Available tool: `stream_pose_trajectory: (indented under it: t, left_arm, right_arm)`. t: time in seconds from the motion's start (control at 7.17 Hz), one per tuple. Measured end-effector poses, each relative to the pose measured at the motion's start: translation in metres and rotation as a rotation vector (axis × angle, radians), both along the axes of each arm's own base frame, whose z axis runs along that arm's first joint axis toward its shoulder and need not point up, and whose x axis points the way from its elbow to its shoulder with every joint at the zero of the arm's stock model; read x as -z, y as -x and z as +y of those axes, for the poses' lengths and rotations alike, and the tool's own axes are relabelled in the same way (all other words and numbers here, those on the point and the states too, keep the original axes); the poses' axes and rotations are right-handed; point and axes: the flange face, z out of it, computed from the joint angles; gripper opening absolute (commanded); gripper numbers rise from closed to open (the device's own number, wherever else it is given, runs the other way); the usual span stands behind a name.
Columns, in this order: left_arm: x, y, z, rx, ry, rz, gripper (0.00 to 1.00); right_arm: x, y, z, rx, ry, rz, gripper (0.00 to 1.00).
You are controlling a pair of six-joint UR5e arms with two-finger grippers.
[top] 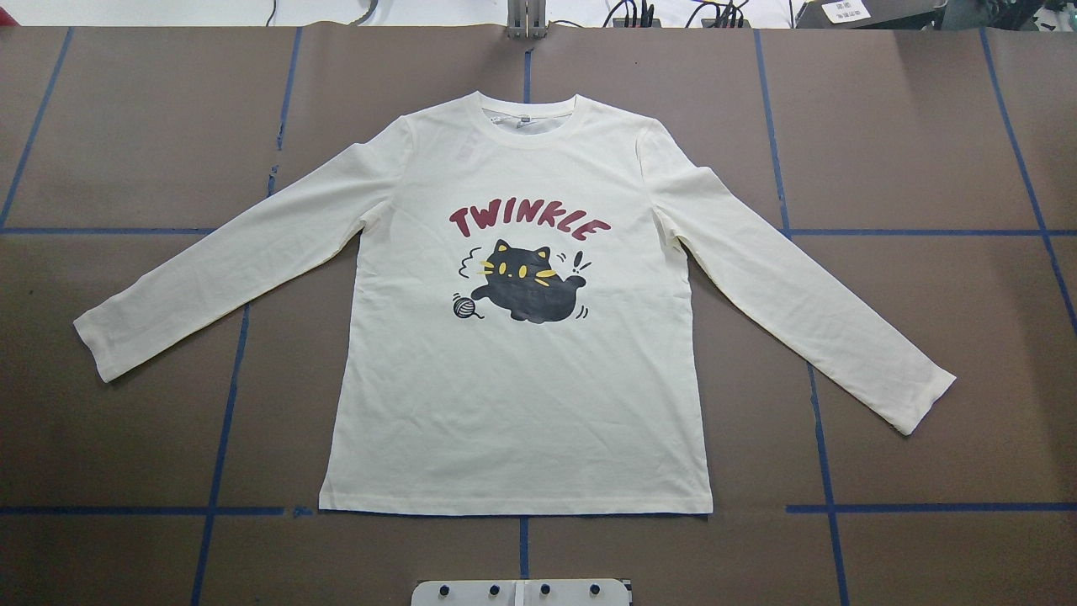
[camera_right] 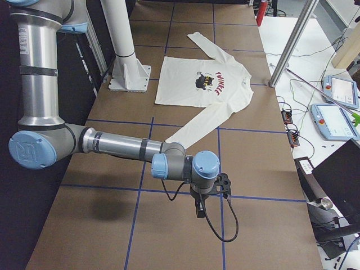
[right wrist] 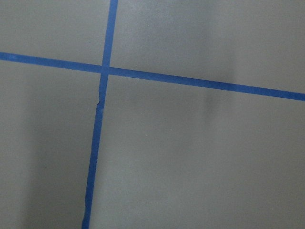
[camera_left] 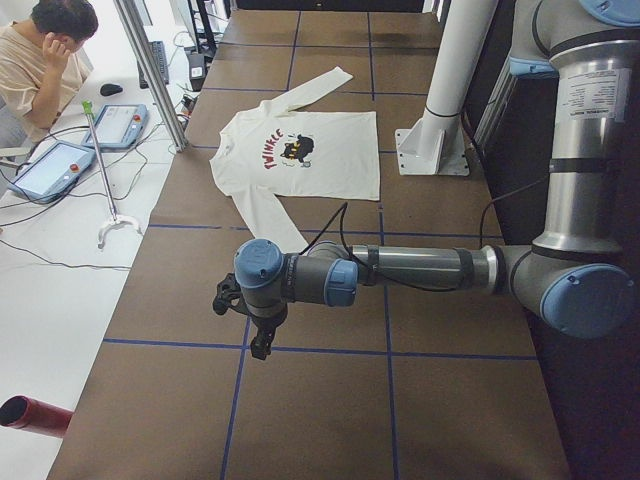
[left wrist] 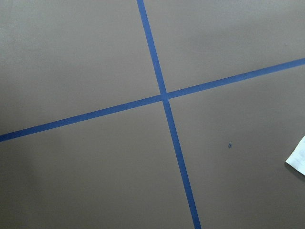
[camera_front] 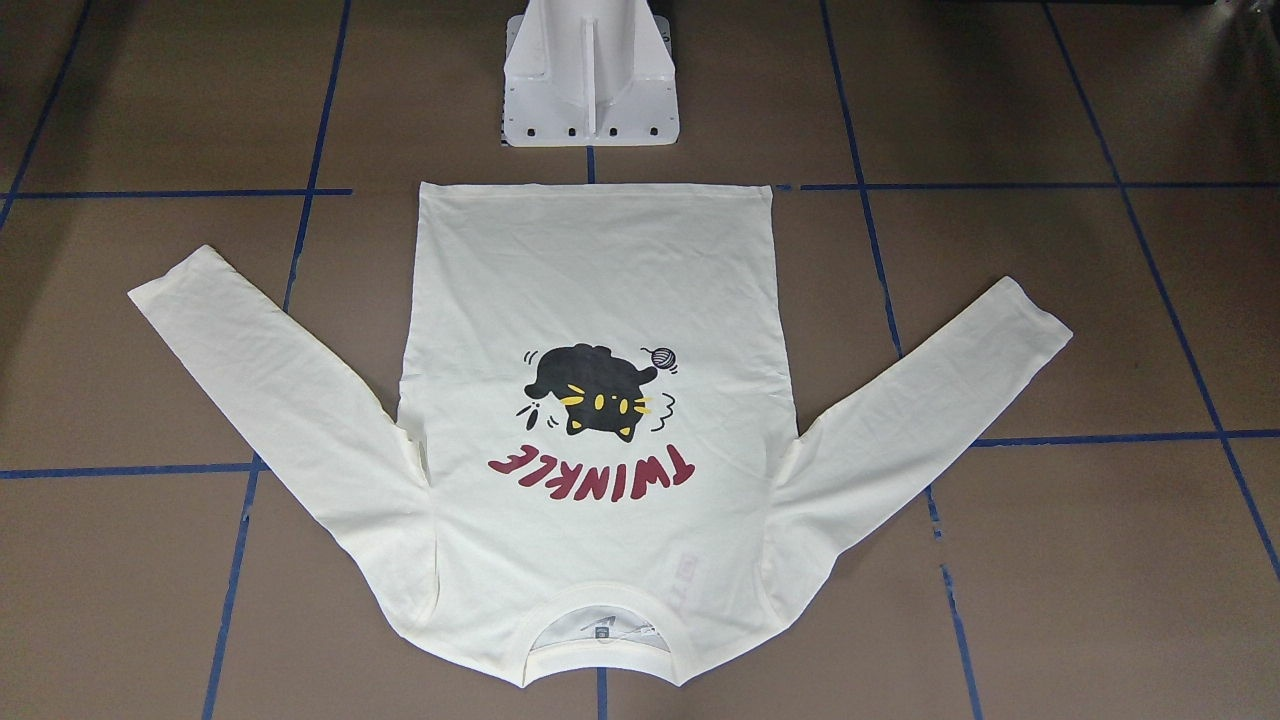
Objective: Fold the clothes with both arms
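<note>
The cream-white long-sleeved T-shirt (top: 513, 404) lies flat and print side up in the middle of the brown table, with both sleeves spread out and down. Its ribbed neck (top: 530, 126) points away from the robot and its hem (camera_front: 597, 195) lies near the pedestal. In the exterior left view my left gripper (camera_left: 258, 345) hangs over bare table beyond the end of the near sleeve (camera_left: 275, 215). My right gripper (camera_right: 199, 212) hangs the same way past the other sleeve (camera_right: 205, 121). I cannot tell whether either is open or shut. A sleeve corner (left wrist: 298, 157) shows at the left wrist view's edge.
A white pedestal (camera_front: 590, 90) stands at the robot's side of the table. Blue tape lines (top: 227, 509) grid the brown surface. A seated person (camera_left: 40, 60), teach pendants (camera_left: 55, 165) and cables are off the far table edge. A red cylinder (camera_left: 35, 415) lies on the floor.
</note>
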Motion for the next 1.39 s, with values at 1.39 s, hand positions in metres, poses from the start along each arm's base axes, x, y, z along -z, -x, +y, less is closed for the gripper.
stream_pose_trajectory:
  t: [1.39]
  left_arm:
    - [0.031,-0.002,-0.010,-0.003,-0.186,0.003,1.00]
  right_arm:
    - [0.120,0.098,-0.042,-0.117,-0.279,-0.276,1.00]
